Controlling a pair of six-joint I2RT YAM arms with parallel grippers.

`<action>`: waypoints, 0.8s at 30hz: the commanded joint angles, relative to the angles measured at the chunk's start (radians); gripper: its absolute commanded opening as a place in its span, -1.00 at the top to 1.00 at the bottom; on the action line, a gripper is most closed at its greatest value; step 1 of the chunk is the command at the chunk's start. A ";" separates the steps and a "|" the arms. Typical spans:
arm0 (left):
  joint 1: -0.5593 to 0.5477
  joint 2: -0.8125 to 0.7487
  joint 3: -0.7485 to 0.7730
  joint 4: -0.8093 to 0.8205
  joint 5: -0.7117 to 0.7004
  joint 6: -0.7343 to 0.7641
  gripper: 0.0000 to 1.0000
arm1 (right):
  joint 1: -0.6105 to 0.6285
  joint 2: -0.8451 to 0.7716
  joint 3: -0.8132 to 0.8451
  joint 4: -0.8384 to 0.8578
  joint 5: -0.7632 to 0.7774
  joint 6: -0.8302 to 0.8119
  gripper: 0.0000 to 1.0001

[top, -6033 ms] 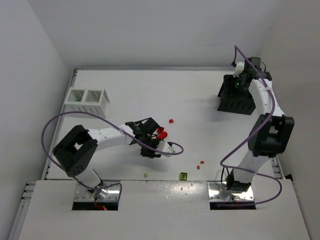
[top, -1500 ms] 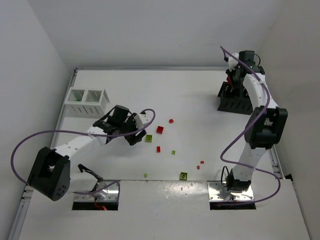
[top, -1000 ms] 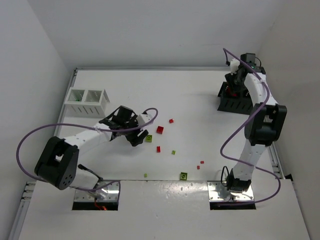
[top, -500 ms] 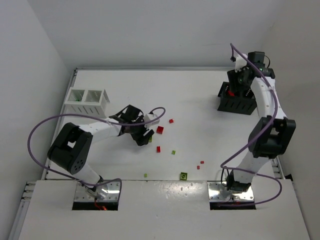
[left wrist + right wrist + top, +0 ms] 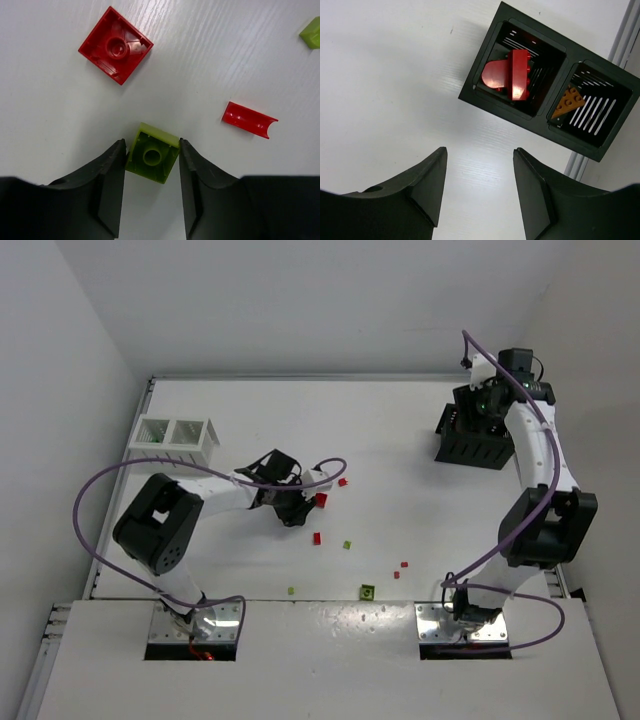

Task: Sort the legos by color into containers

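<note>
The left gripper (image 5: 151, 144) is low over the table (image 5: 400, 440), near its middle. Its two black fingers press against opposite sides of a yellow-green brick (image 5: 152, 159), so it has closed narrowly on it. The brick is small and square, lies upside down with its hollow and round centre tube showing, and rests on the table. Just beyond it lies a red square brick (image 5: 116, 45), also upside down and turned at an angle. A red curved piece (image 5: 249, 120) lies to the right, apart from both. A yellow-green bit (image 5: 312, 32) sits at the far right edge of the wrist view.

The right gripper (image 5: 480, 155) hangs over the far right of the table with its jaws spread and nothing between them. Just ahead of it stands the black bin (image 5: 505, 111). Its left compartment holds a flat red piece (image 5: 494, 75) with a rounded edge and a red brick (image 5: 519, 75) lying on it. Its right compartment holds an orange wedge (image 5: 568, 102).

The white bin (image 5: 175, 440) stands at the far left. Small red and green bits lie scattered on the near part of the table.
</note>
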 commanded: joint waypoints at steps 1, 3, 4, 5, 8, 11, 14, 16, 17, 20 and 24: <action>-0.017 0.010 0.019 0.003 -0.020 0.010 0.21 | 0.004 -0.047 -0.003 -0.003 -0.022 0.013 -0.12; -0.017 0.010 0.019 0.003 -0.029 0.010 0.29 | 0.004 -0.047 -0.003 -0.003 -0.031 0.013 -0.12; -0.017 -0.004 0.019 -0.010 -0.029 0.010 0.33 | 0.004 -0.056 -0.003 -0.012 -0.031 0.013 -0.12; -0.017 -0.016 0.019 -0.029 -0.038 0.020 0.40 | 0.004 -0.057 -0.003 -0.012 -0.031 0.013 -0.12; 0.047 -0.140 0.074 -0.096 -0.049 0.031 0.44 | 0.016 -0.066 -0.012 -0.041 -0.105 -0.007 -0.12; 0.159 -0.212 0.168 -0.214 -0.066 0.062 0.44 | 0.034 -0.066 -0.067 -0.112 -0.222 -0.084 -0.12; 0.304 -0.236 0.344 -0.334 -0.087 0.086 0.44 | 0.063 -0.075 -0.153 -0.138 -0.268 -0.139 -0.12; 0.380 -0.226 0.461 -0.368 -0.096 0.097 0.44 | 0.112 -0.102 -0.210 -0.138 -0.284 -0.150 -0.10; 0.415 -0.216 0.491 -0.368 -0.096 0.097 0.44 | 0.135 -0.116 -0.263 -0.138 -0.293 -0.159 -0.10; 0.539 -0.158 0.586 -0.386 -0.120 0.097 0.44 | 0.247 -0.147 -0.357 -0.109 -0.292 -0.159 -0.10; 0.677 -0.044 0.712 -0.423 -0.101 0.053 0.44 | 0.393 -0.159 -0.451 -0.071 -0.247 -0.125 -0.10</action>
